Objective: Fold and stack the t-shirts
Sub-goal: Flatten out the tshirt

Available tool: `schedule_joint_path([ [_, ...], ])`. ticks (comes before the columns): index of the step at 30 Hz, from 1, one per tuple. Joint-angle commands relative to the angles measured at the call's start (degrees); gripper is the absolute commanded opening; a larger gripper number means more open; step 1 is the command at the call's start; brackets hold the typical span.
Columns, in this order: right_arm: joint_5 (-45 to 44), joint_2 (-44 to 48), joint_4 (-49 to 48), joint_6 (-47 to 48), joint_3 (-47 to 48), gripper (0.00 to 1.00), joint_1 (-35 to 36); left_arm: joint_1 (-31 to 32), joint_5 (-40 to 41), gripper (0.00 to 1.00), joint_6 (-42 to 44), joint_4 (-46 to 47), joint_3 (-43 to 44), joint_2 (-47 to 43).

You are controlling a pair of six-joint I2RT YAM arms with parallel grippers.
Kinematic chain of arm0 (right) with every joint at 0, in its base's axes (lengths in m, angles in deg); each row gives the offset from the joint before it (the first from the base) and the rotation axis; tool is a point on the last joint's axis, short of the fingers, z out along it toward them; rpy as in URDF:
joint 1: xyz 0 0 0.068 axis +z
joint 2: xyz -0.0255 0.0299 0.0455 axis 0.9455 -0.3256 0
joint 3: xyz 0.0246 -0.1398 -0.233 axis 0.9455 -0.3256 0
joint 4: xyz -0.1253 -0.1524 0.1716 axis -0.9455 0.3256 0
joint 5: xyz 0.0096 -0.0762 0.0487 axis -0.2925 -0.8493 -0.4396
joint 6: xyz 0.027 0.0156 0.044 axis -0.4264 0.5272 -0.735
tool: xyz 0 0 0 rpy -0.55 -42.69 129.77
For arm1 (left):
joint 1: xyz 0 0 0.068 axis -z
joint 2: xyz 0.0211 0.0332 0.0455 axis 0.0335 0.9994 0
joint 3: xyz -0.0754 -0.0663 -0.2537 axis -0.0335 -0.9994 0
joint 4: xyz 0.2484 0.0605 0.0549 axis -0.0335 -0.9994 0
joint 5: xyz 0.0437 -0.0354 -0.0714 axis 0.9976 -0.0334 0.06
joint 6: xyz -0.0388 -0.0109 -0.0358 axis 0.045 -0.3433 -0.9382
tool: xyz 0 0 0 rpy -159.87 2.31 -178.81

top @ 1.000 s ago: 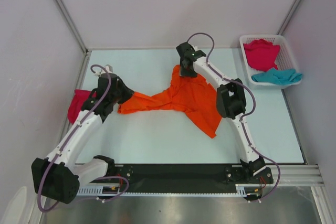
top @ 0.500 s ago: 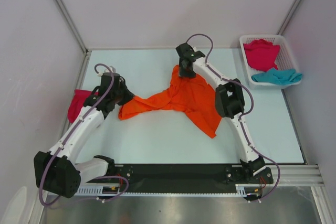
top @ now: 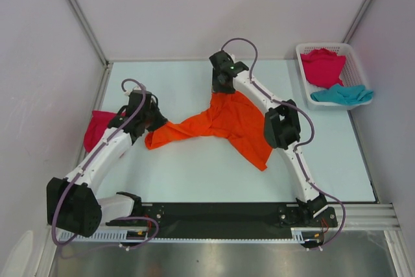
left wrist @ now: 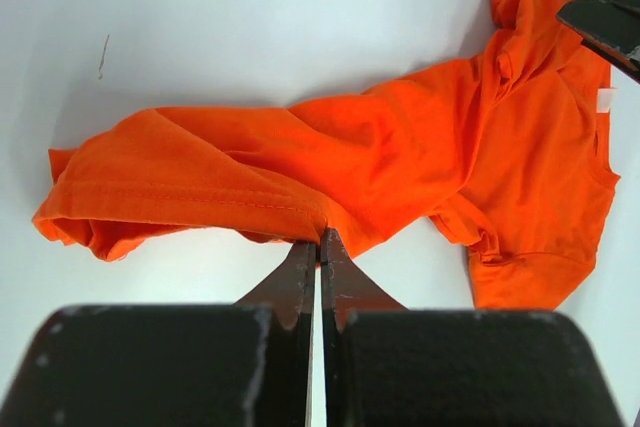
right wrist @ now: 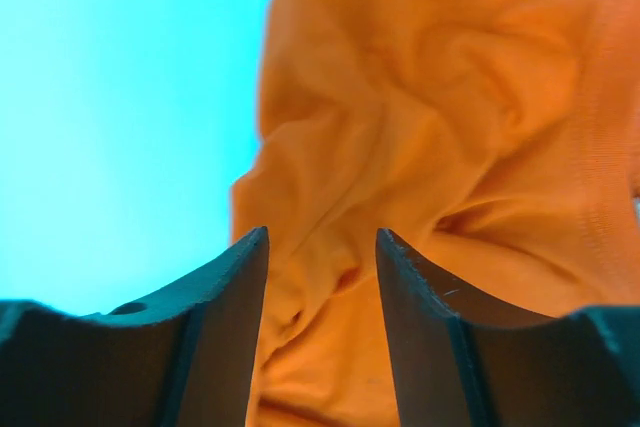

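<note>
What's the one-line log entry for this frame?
left gripper: shut on orange t-shirt edge | right gripper: open, over its bunched far end | shirt: crumpled, unfolded

The orange t-shirt (left wrist: 380, 157) is soft, matt cloth, creased, with a stitched hem (thread line visible from the left wrist). The tabletop (top: 194, 173) is smooth, matt and pale. The basket (top: 302, 69) is white plastic lattice. The left pincer (left wrist: 318, 239) and right pincer (right wrist: 322, 237) have matt black, plastic-looking fingers.
</note>
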Motion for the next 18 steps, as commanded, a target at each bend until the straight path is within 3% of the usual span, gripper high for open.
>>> schedule_joint_path([
  [1,1.39,2.76,-1.86,-0.3,3.2,0.54,1.48,-0.21,0.16,0.0,1.15,2.7,-0.77,0.84],
  [8,4.38,-4.53,-1.24,-1.27,9.09,0.55,0.86,-1.0,-0.54,0.0,1.68,3.05,-1.03,0.93],
  [18,5.87,-6.3,-2.04,-1.27,5.94,0.54,-0.81,-3.11,-2.21,0.0,1.94,3.22,-1.03,0.66],
])
